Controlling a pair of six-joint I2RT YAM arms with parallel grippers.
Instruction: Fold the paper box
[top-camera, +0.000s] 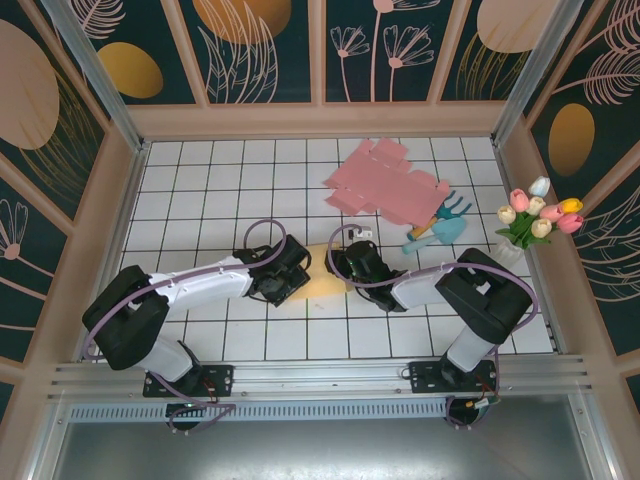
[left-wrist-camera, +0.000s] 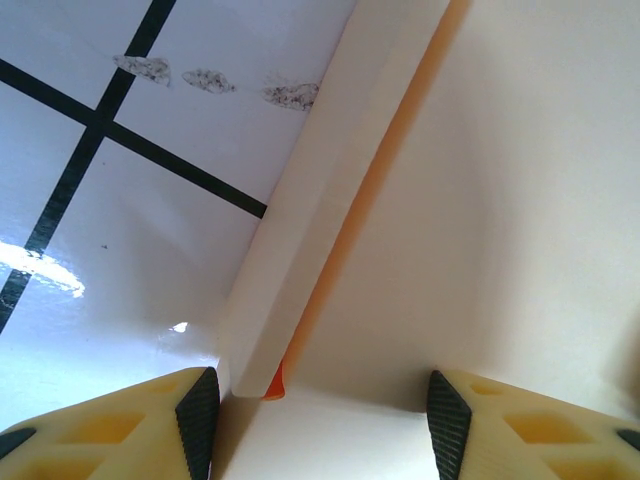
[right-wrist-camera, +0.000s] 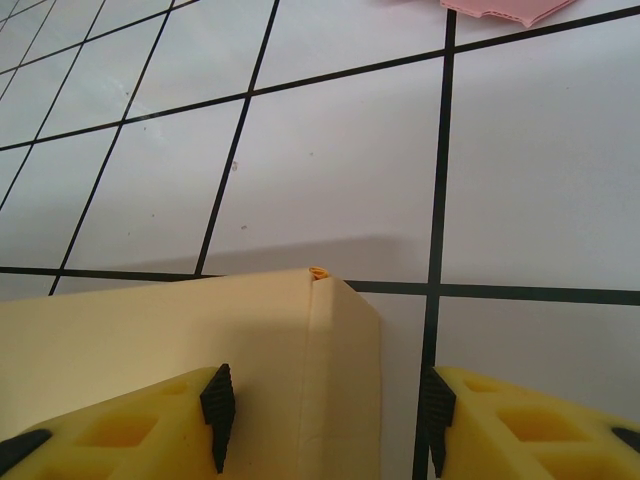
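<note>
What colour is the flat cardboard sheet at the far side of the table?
Pink; the flat cardboard sheet shows best from the top external camera.

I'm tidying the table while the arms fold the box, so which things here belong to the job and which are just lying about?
Job:
cream paper box

Lying about:
pink flat cardboard
blue toy garden tools
flowers

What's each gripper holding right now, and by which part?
Cannot be told for the left gripper: it straddles a folded wall of the pale yellow paper box. The right gripper straddles its corner, open, gap on one side.
</note>
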